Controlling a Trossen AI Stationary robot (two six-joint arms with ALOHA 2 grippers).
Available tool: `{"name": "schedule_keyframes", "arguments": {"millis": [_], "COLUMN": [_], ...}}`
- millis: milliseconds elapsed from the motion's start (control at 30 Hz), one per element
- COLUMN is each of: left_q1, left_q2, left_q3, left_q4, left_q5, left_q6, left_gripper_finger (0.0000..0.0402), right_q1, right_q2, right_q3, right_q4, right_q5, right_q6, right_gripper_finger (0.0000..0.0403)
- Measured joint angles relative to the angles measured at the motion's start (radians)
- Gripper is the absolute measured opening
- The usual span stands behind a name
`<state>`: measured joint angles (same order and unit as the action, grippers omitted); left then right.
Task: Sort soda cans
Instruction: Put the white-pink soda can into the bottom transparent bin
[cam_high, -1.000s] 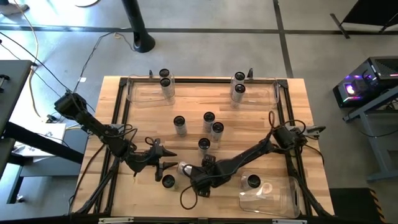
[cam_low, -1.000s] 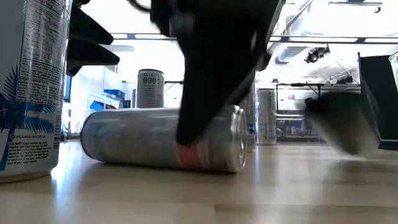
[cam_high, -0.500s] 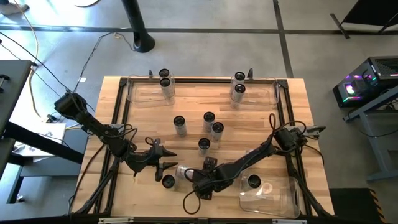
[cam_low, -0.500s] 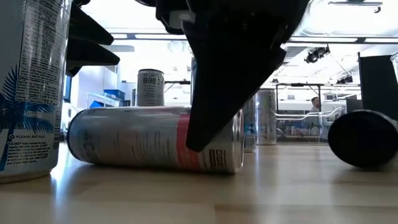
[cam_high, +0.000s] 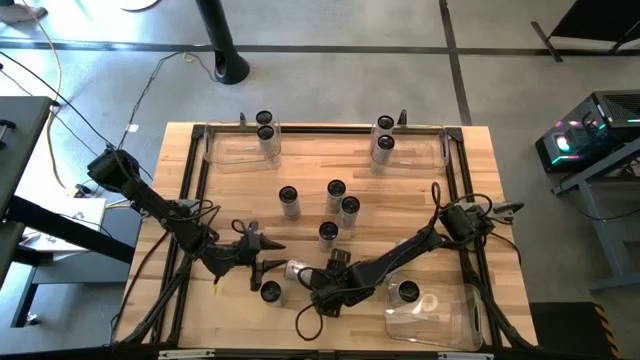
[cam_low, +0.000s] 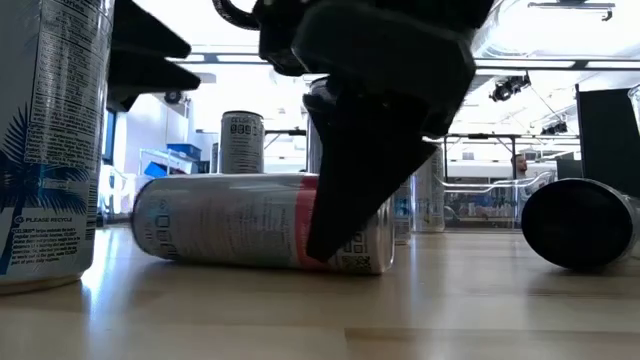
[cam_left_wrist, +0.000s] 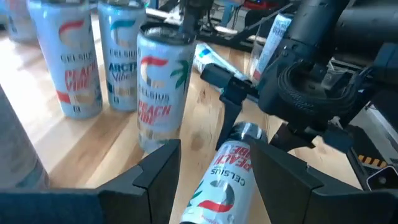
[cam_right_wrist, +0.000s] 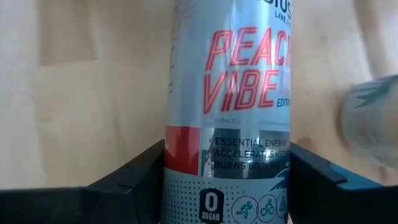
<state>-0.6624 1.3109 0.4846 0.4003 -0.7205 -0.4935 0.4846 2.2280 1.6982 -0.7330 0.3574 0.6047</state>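
One soda can (cam_high: 297, 270) lies on its side near the table's near edge, its top end toward my left gripper. My right gripper (cam_high: 314, 281) stands over it and is shut on it. My left gripper (cam_high: 270, 256) is open and hangs just left of the can, touching nothing; in its wrist view the can (cam_left_wrist: 227, 180) shows between its fingers, farther ahead. Another can (cam_high: 270, 292) stands upright beside the lying one. Several more cans (cam_high: 335, 192) stand mid-table on their bases. My right gripper (cam_right_wrist: 227, 180) pinches the lying can between its two fingers (cam_right_wrist: 134, 180) on the lower part of its side (cam_right_wrist: 186, 155), toward the base end. The fingers come from above, pointing down, and lie across the can (cam_low: 250, 220), which rests on its side on the table.
A clear bin (cam_high: 225, 150) at the far left holds two cans, and a bin (cam_high: 420, 152) at the far right holds two. A near-right bin (cam_high: 450, 310) holds one can (cam_high: 407, 293). A black frame (cam_high: 190, 190) rims the table.
My right gripper has settled lower over the lying can. The can has shifted a little toward the table's left and back, and has rolled somewhat about its own length. It still lies on the table.
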Motion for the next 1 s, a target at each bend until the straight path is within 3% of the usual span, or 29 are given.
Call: {"name": "schedule_keyframes", "arguments": {"millis": [333, 533, 667, 833, 1000], "left_q1": [0.000, -0.001, 0.024, 0.102, 0.169], "left_q2": [-0.005, -0.009, 0.013, 0.101, 0.217], "left_q3": [0.116, 0.181, 0.190, 0.190, 0.230], "left_q4": [-0.041, -0.031, 0.089, 0.374, 0.614], "left_q5": [-0.021, -0.023, 0.030, 0.202, 0.318], "left_q6": [0.210, 0.341, 0.452, 0.631, 0.765], "left_gripper_finger": [0.0186, 0.0186, 0.0186, 0.0187, 0.0215], "right_q1": [0.158, 0.303, 0.385, 0.436, 0.401], "right_q2": [-0.189, -0.327, -0.441, -0.607, -0.713], "right_q3": [-0.002, -0.004, -0.130, -0.385, -0.593], "right_q4": [-0.241, -0.419, -0.429, -0.162, 0.395], "right_q5": [0.266, 0.511, 0.671, 0.827, 0.832], "right_q6": [0.156, 0.289, 0.409, 0.421, 0.034], "right_gripper_finger": [0.0236, 0.0236, 0.0236, 0.0236, 0.0236]}}
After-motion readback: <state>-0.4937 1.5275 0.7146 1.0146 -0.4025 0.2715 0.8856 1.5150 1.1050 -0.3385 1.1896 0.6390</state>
